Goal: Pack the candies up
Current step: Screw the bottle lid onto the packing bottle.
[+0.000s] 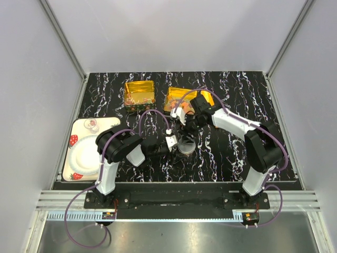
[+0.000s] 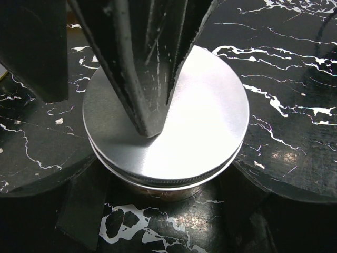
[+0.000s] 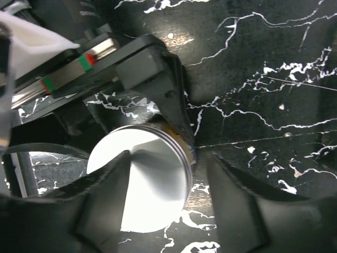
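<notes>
A round jar with a flat silver lid [image 1: 185,146] [image 2: 174,121] [image 3: 152,179] stands at the middle of the table. My left gripper [image 1: 180,145] [image 2: 166,158] reaches in from the left, and its fingers [image 2: 47,158] press both sides of the jar. My right gripper [image 1: 186,128] [image 3: 168,184] hovers open just above the lid, one finger [image 3: 105,205] over it and the other off its back edge. Candies [image 1: 138,98] lie in the left gold tin [image 1: 139,84], and more [image 1: 176,107] in the right tin [image 1: 174,95]. A sliver of orange shows under the lid [image 3: 181,141].
A white plate sits on a tray with strawberry prints at the left edge, with a small glass cup [image 1: 91,125] at its back corner. The right arm's forearm [image 1: 231,122] stretches over the table's right half. Grey walls close in three sides.
</notes>
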Controlling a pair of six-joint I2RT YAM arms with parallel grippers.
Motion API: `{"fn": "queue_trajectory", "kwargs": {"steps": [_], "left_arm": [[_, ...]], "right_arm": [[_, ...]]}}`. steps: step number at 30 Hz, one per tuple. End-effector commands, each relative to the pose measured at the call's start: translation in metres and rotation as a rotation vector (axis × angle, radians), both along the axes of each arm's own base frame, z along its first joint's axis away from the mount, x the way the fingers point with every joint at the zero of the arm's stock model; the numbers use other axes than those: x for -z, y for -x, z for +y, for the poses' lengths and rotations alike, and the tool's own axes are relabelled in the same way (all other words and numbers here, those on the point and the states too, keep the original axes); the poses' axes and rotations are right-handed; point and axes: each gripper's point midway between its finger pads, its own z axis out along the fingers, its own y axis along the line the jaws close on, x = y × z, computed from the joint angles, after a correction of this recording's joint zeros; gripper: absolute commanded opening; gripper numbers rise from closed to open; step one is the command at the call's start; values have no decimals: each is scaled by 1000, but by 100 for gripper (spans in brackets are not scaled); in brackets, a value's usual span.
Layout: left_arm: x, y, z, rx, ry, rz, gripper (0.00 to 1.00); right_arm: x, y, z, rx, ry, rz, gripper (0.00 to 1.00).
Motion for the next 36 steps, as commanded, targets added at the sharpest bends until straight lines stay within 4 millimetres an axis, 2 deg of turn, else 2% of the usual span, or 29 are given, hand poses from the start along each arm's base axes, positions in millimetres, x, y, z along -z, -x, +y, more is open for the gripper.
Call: {"fn": "queue_trajectory", "kwargs": {"steps": [1,4,19,23,31,36], "left_arm": [[-67,-19,-7,-30,179,-257,31],[-67,-20,-7,-31,179,-257,31],[-66,-20,-7,-36,175,-254,31],[-66,-21,-7,-39,174,-253,31],[-66,-22,-7,-42,175,-253,31],[-65,-23,-6,-46,171,-245,31]], "right_arm": [[-12,6,-4,-38,-3,-54,60],[-5,14,-15,-53,32,-62,55],[20,40,-65,-32,152,-27,45],[18,47,-75,-34,161,-20,43],[9,77,-86,-56,154,37,42],[-1,76,-95,-33,176,-20,44]]}}
